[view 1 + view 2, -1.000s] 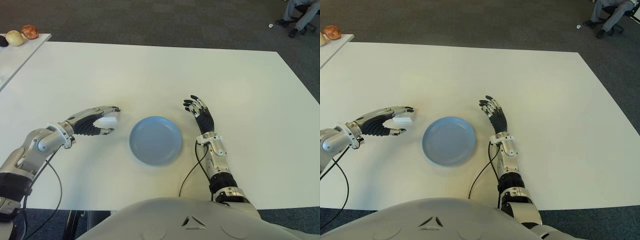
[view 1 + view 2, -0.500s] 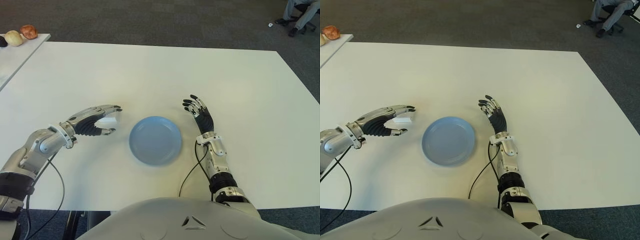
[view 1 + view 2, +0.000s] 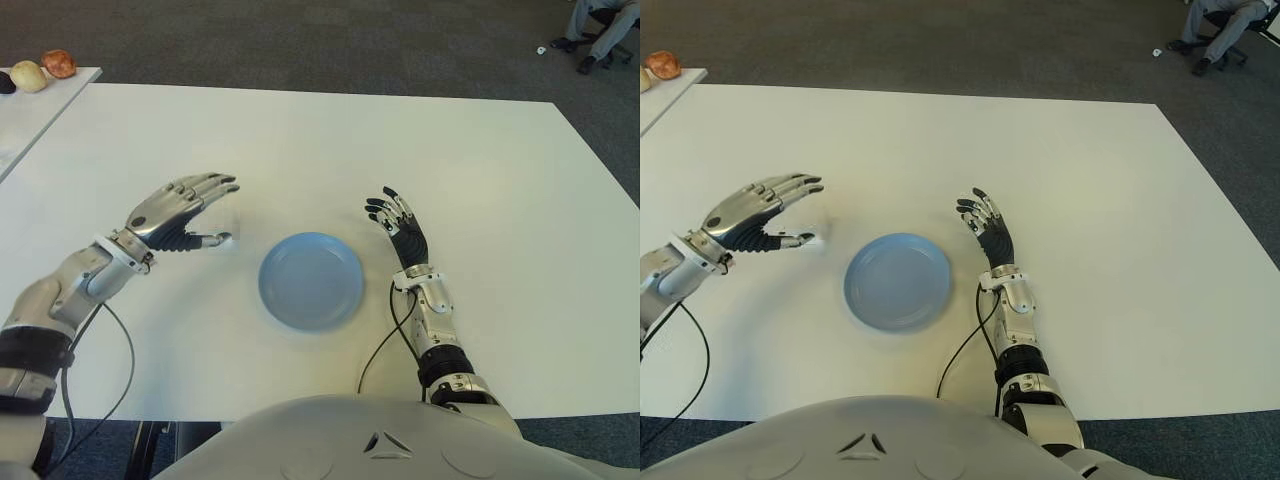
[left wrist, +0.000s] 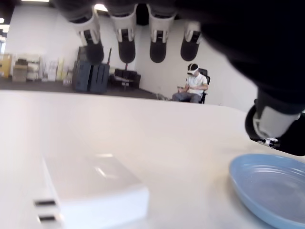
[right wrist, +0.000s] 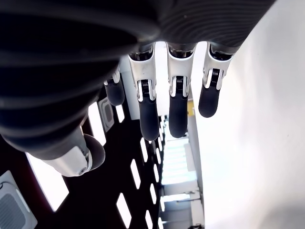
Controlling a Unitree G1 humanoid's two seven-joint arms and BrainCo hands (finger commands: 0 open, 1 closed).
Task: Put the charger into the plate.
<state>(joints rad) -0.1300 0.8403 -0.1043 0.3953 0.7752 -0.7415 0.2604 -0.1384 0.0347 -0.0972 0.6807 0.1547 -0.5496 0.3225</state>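
The white charger lies flat on the white table, a little left of the plate. The blue plate sits near the table's middle with nothing in it. My left hand hovers over the charger with its fingers spread and its thumb low beside it, holding nothing. In the left wrist view the fingertips hang well above the charger. My right hand shows just right of the plate, fingers straight and holding nothing.
A second table at the far left carries a few round items. A black cable runs along my right forearm. A seated person is far off at the back right, on the dark carpet.
My left hand has opened and risen off the charger, which now lies free on the table. The plate and my right hand have not moved.
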